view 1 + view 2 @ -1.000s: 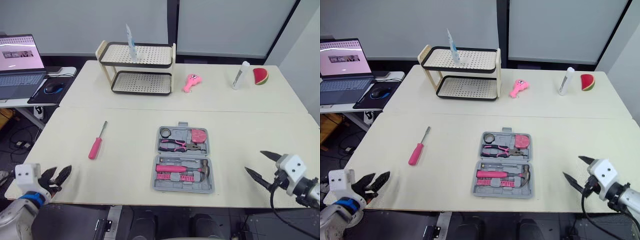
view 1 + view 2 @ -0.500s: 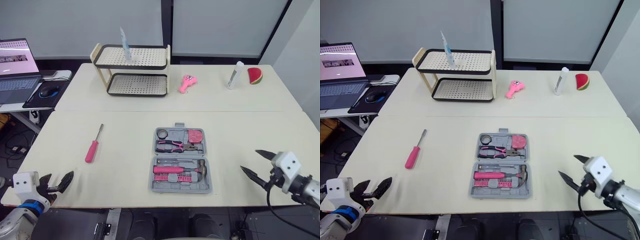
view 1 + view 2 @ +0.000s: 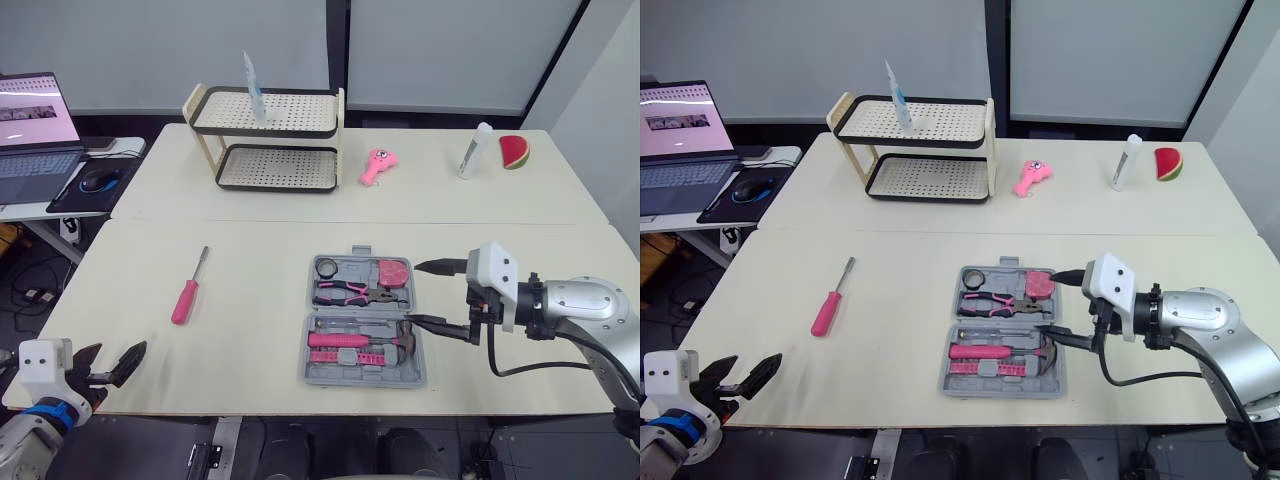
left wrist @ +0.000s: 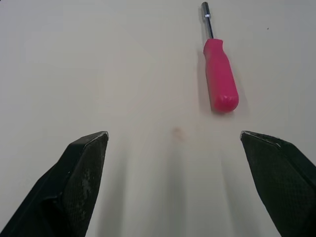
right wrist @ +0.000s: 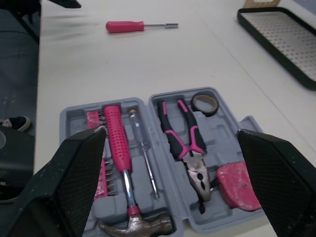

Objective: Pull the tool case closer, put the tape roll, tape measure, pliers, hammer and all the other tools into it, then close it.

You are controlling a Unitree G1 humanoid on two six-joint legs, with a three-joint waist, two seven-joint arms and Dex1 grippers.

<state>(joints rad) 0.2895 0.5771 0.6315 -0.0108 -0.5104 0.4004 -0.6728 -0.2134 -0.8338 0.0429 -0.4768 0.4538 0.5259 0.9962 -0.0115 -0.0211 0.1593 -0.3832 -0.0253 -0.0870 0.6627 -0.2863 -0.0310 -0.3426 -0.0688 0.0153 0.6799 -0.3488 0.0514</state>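
Sitting far left, a laptop (image 3: 30,140); the left jaws hang spread and empty off the near corner of the table (image 3: 250,335), a pink screwdriver (image 3: 186,296) lying ahead. A rack (image 3: 265,140) stands behind. Mid-table the tool case (image 3: 362,375) lies open, pliers (image 3: 355,292) and hammer (image 3: 360,340) inside. The right jaws, pointing in sideways, spread empty astride its right edge, held well above it.

table (image 3: 250,345): open tool case (image 3: 360,379); pink screwdriver (image 3: 182,301); two-tier rack (image 3: 270,132); bottle (image 3: 471,151)

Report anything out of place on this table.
The pink screwdriver lies alone on the table, apart to the left of the open tool case, which already holds the hammer and pliers. Nothing looks spilled or broken.
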